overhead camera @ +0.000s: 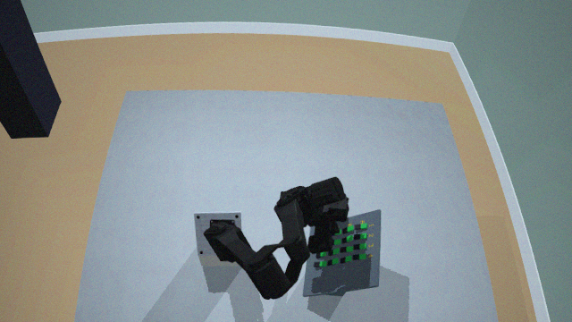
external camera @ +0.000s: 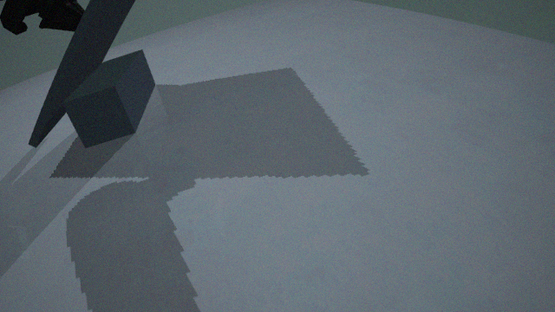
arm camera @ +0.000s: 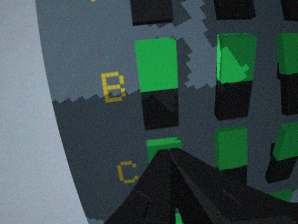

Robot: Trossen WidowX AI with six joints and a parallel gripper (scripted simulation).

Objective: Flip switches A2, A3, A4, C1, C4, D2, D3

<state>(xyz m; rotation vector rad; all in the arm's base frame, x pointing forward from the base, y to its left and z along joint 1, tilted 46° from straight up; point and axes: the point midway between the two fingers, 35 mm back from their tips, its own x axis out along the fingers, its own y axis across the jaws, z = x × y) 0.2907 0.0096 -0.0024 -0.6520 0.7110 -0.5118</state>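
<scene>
The grey switch panel (overhead camera: 341, 279) (arm camera: 80, 123) lies on the mat to the right of the arm's base. It carries rows of green and black rocker switches and yellow letters and numbers. My gripper (arm camera: 168, 159) (overhead camera: 328, 237) is shut, with nothing between the fingers. In the wrist view its tip rests on the C1 switch (arm camera: 161, 143), of which only a green sliver shows. The arm hides the panel's near rows in the top view.
The arm's base plate (overhead camera: 203, 224) sits left of the panel. A dark tall block (overhead camera: 22, 85) stands at the table's far left. In the exterior view a dark cube (external camera: 108, 100) and a slanted dark bar (external camera: 82, 56) show on the mat.
</scene>
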